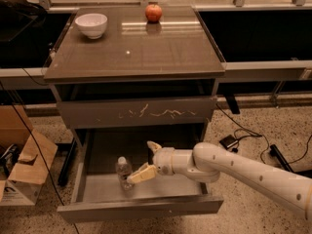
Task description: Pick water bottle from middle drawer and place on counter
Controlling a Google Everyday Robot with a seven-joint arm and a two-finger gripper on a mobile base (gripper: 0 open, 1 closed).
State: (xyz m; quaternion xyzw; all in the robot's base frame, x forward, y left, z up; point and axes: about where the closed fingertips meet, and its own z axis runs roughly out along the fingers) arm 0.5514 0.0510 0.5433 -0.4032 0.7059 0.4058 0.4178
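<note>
The water bottle [123,172], small and clear with a white cap, stands upright on the floor of the open middle drawer [146,206], left of centre. My gripper [145,161] reaches into the drawer from the right on a white arm. It is open, with one cream finger [141,174] low beside the bottle's right side and the other [154,146] raised behind. The finger looks very close to the bottle; I cannot tell if it touches. The counter [161,52] is the glossy top of the cabinet above.
A white bowl [91,24] sits at the counter's back left and a red apple [153,12] at its back centre. The scratched drawer front [136,112] is shut above the open drawer. Cardboard boxes [22,167] stand on the floor to the left, cables [243,135] to the right.
</note>
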